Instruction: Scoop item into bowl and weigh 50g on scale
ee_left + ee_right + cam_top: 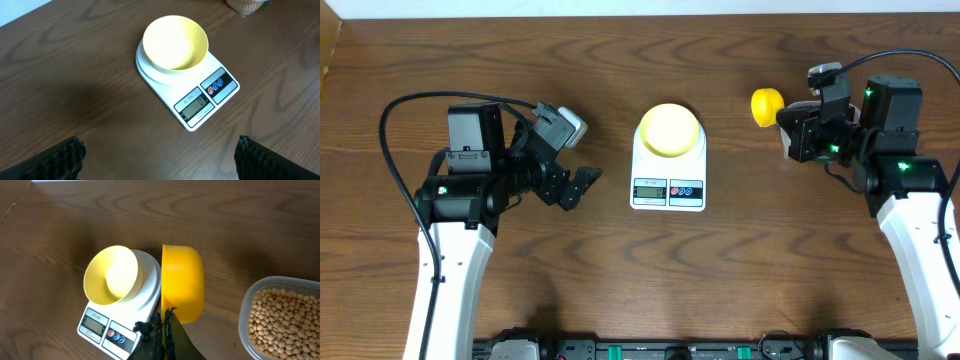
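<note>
The white scale (667, 185) stands mid-table with the empty pale yellow-green bowl (668, 130) on its platform. Both also show in the left wrist view, bowl (175, 42) and scale (205, 100), and in the right wrist view, bowl (111, 275) and scale (107, 330). My right gripper (166, 322) is shut on the handle of a yellow scoop (182, 282). It holds the scoop (767, 104) right of the scale. The scoop's inside is hidden. Tan beans (282, 317) fill a clear tub. My left gripper (160, 160) (578, 185) is open and empty, left of the scale.
The clear plastic tub (246, 307) sits on the wooden table right of the scoop. In the overhead view my right arm (880, 130) hides it. Its edge shows at the top of the left wrist view (245, 5).
</note>
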